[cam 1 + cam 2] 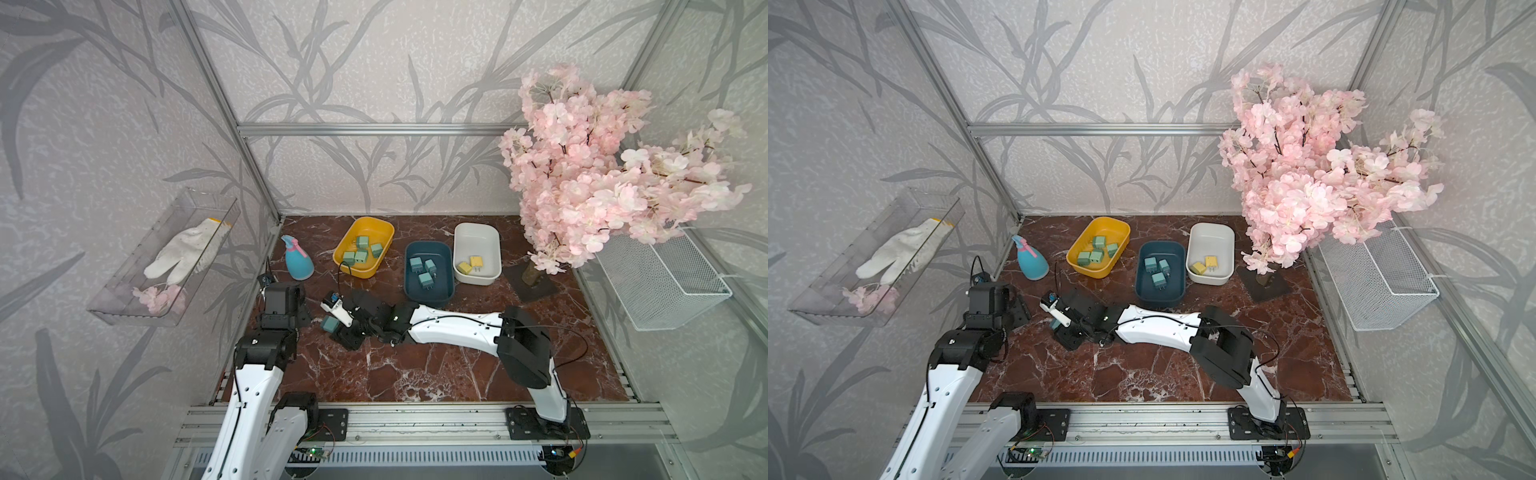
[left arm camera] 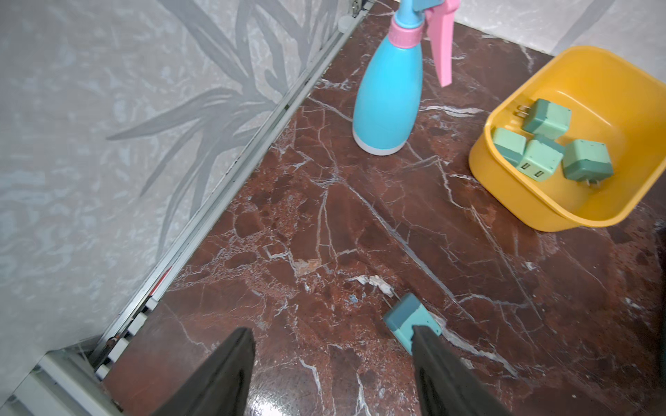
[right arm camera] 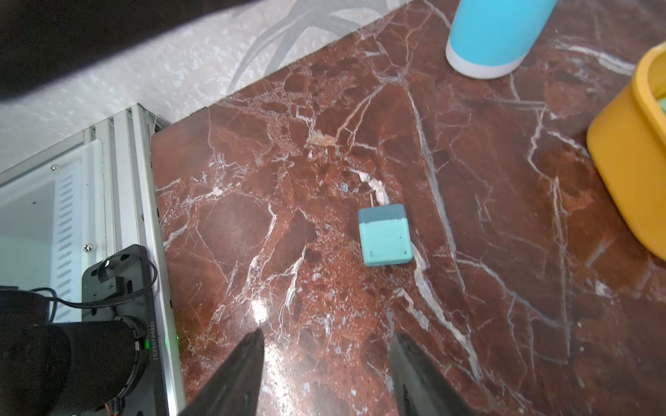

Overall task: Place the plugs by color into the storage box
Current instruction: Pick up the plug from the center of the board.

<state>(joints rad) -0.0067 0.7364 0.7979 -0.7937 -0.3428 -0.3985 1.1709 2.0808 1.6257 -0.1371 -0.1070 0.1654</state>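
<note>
One teal-blue plug (image 1: 330, 323) lies loose on the marble table (image 1: 415, 374), prongs flat. In the right wrist view this plug (image 3: 383, 234) sits a short way ahead of my right gripper (image 3: 328, 335), which is open and empty. My left gripper (image 2: 331, 333) is open too, with bare marble between its fingers. That same plug (image 2: 407, 318) lies just past one fingertip, partly hidden by it. The yellow box (image 1: 370, 228) holds several sage green plugs (image 1: 361, 251). In the dark blue box (image 1: 432, 291) are three teal-blue plugs (image 1: 424, 268). Two yellow plugs (image 1: 470, 264) rest in the white box (image 1: 476, 235).
A light-blue spray bottle (image 1: 298, 259) stands at the back left, close to the yellow box. A pink blossom tree (image 1: 602, 166) on a dark base fills the back right. A wire basket (image 1: 665, 282) hangs on the right wall and a clear shelf (image 1: 124, 307) with a glove on the left.
</note>
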